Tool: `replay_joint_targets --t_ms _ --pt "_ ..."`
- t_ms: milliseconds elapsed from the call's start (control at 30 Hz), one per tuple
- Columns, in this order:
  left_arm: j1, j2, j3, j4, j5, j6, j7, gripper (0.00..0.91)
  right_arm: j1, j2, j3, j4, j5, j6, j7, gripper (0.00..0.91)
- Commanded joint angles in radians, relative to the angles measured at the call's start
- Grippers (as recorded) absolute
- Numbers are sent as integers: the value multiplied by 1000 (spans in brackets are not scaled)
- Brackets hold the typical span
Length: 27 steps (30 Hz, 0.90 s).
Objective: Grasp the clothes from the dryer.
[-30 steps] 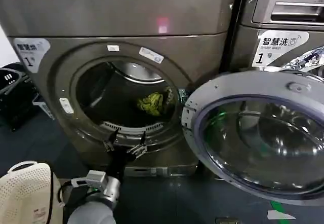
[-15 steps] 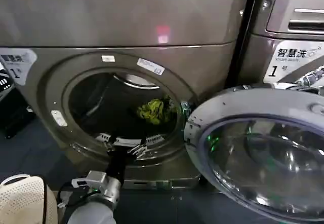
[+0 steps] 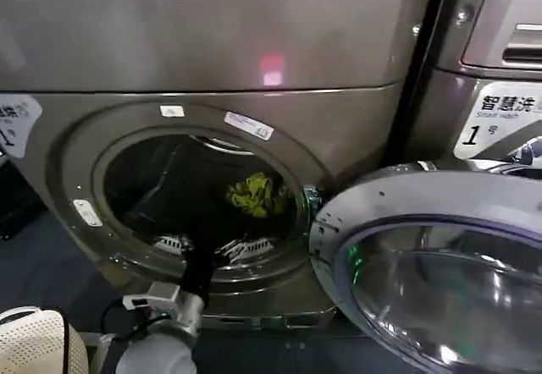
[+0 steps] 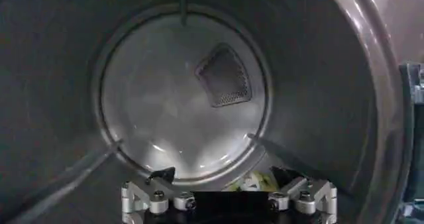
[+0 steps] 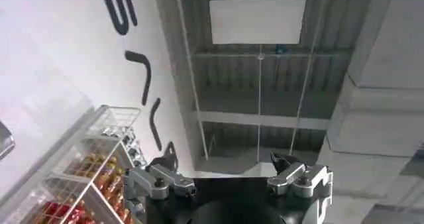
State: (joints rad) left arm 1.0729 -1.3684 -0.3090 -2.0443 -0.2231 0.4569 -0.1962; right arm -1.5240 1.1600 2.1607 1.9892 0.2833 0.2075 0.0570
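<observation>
Inside the open dryer (image 3: 212, 44), our left gripper (image 3: 209, 245) reaches over the lip of the round mouth with its fingers spread wide and nothing between them. The clothes (image 3: 254, 195), a small yellow-green bundle, lie on the drum floor toward the right side of the opening, beyond the gripper and apart from it. From the left wrist, a pale scrap of that fabric (image 4: 254, 181) shows just past the spread fingers, low against the drum's back wall (image 4: 165, 106).

The door (image 3: 440, 281) hangs swung out to the right, its glass facing us, and a white mesh basket (image 3: 34, 344) sits low at our left. Our right gripper (image 5: 228, 179) is parked well away from the work, pointed up at a ceiling, fingers apart and empty.

We judge the bundle to be light, soft and limp. It should crush easily under the fingers and will likely sag or trail once lifted. A pinch at the edge might bring up only a loose fold, so the bunched top of the heap looks the better place to close on, with the fingers pressed down into the fabric. The smooth metal under it may let the cloth slide ahead of a shallow push.
</observation>
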Motion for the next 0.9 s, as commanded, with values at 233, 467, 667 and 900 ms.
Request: replay_joint_targets --t_ms 233,467,667,900 --pt "-456 -23 11 468 -35 -24 16 907 1 16 -12 10 -2 4 -4 907" --pt "-635 -43 12 733 -30 -85 50 907 1 24 -20 12 -3 11 -6 907" --pt "-785 -76 10 1006 20 -158 94 907 6 28 -32 10 -4 20 -7 907" --pt "-902 -53 72 1182 187 -190 279 907 8 26 -41 13 -6 20 -9 907"
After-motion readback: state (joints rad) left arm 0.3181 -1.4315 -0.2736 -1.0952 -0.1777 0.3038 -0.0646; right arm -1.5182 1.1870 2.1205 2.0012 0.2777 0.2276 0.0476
